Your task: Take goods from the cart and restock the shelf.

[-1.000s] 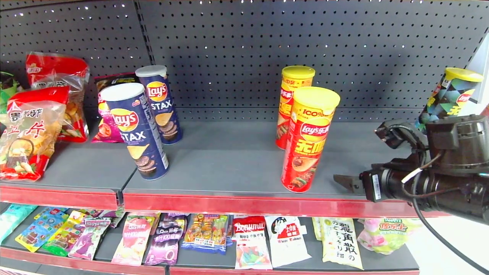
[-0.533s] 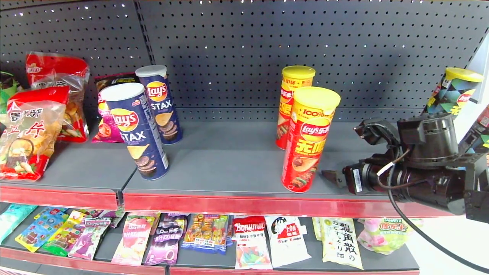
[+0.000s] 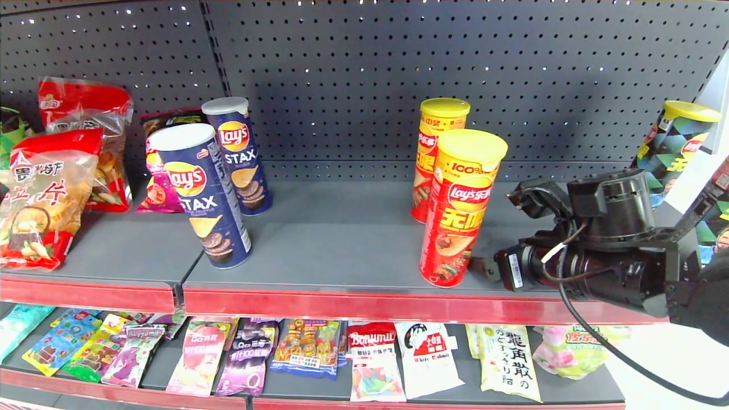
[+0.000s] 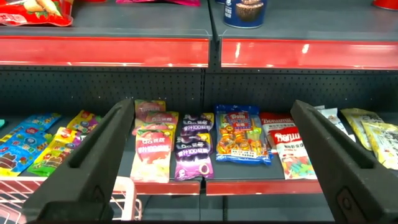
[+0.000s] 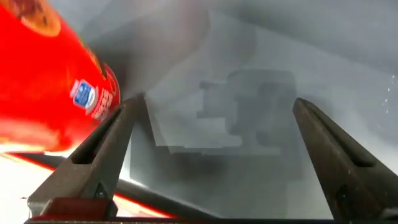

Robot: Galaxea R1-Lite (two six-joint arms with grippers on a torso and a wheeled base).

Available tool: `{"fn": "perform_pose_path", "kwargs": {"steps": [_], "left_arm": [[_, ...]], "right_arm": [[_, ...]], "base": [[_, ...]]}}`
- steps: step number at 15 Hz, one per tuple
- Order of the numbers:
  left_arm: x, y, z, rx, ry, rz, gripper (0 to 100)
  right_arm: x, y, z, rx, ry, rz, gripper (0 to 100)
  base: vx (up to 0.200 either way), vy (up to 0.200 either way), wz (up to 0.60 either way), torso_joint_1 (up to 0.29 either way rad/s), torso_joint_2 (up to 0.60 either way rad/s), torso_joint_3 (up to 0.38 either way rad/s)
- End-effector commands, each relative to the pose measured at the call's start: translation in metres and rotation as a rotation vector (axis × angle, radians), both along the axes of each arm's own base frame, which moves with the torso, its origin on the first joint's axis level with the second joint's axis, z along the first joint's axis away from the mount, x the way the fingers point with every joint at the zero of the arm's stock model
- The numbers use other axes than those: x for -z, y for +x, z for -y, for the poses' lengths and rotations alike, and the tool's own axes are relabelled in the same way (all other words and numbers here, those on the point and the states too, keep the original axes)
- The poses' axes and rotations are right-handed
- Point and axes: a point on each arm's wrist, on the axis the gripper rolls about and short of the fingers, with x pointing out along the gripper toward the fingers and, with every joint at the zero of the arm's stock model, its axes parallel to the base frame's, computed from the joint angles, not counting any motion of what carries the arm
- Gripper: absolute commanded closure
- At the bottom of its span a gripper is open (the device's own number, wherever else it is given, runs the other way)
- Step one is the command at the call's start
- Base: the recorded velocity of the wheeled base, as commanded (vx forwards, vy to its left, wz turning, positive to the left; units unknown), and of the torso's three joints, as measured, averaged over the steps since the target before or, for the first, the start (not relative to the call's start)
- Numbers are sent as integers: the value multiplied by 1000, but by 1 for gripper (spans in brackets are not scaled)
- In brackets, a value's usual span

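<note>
On the upper grey shelf (image 3: 342, 239) a red chip can with a yellow lid (image 3: 461, 210) stands upright near the front edge, and a second one (image 3: 438, 154) stands behind it. My right gripper (image 3: 479, 266) lies low over the shelf just right of the front can's base. In the right wrist view this gripper (image 5: 211, 106) is open with bare shelf between its fingers, and the red can (image 5: 50, 87) is just outside one finger (image 5: 106, 155). My left gripper (image 4: 212, 106) is open and holds nothing, facing the lower shelf's snack packets (image 4: 239, 137).
Two blue chip cans (image 3: 199, 193) and snack bags (image 3: 45, 199) fill the shelf's left part. A patterned can with a yellow lid (image 3: 672, 142) stands at the far right. Grey pegboard (image 3: 370, 74) backs the shelf. A corner of the cart frame (image 4: 121, 202) is below the left gripper.
My right arm has moved left along the shelf, bringing its gripper from well right of the front red can to right beside its base. The goods have not moved.
</note>
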Motion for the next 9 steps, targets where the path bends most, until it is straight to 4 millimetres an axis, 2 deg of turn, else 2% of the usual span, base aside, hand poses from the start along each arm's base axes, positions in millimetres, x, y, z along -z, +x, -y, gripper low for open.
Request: {"fn": "perform_pose_path", "kwargs": {"steps": [1, 9], "left_arm": [[0, 0, 0, 0, 0, -3, 0], [0, 0, 0, 0, 0, -3, 0]], "right_arm": [[1, 2, -2, -3, 0, -2, 0], [4, -5, -5, -24, -10, -13, 0]], "base": [[0, 0, 0, 0, 0, 0], [0, 0, 0, 0, 0, 0]]}}
